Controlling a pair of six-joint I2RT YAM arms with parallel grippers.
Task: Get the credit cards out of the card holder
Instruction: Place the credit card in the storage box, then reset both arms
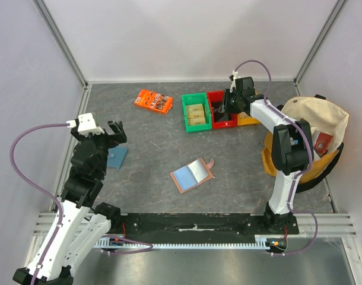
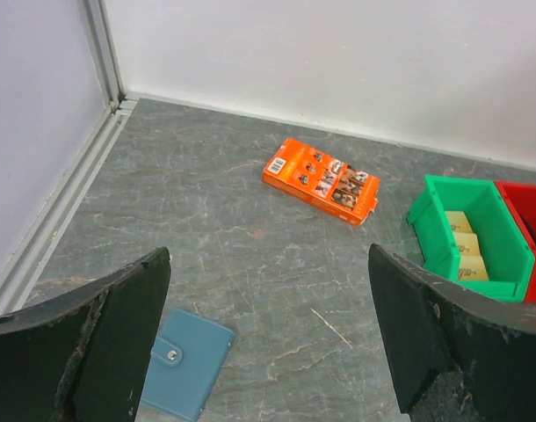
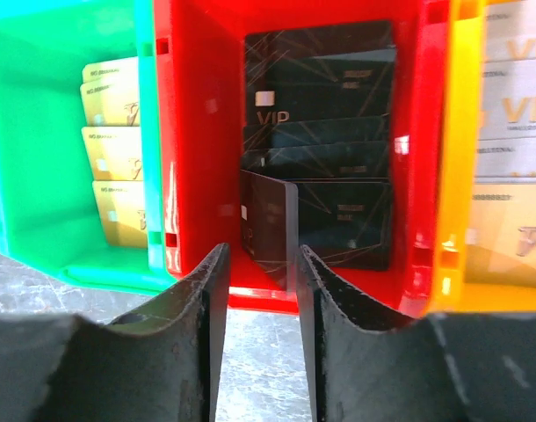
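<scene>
At table centre in the top view, the card holder [image 1: 193, 174] lies unfolded, blue lining up, well apart from both arms. The left gripper [image 1: 114, 132] hangs near a teal pouch [image 1: 117, 157]; the right gripper [image 1: 224, 108] reaches over the red bin [image 1: 216, 97]. From the left wrist, the fingers [image 2: 92, 343] stand fully spread, holding nothing, with an orange box [image 2: 321, 180] beyond. From the right wrist, the fingers [image 3: 198, 299] are narrowly parted with no grip evident; a black card [image 3: 268, 230] stands on edge in the red bin just beyond them.
</scene>
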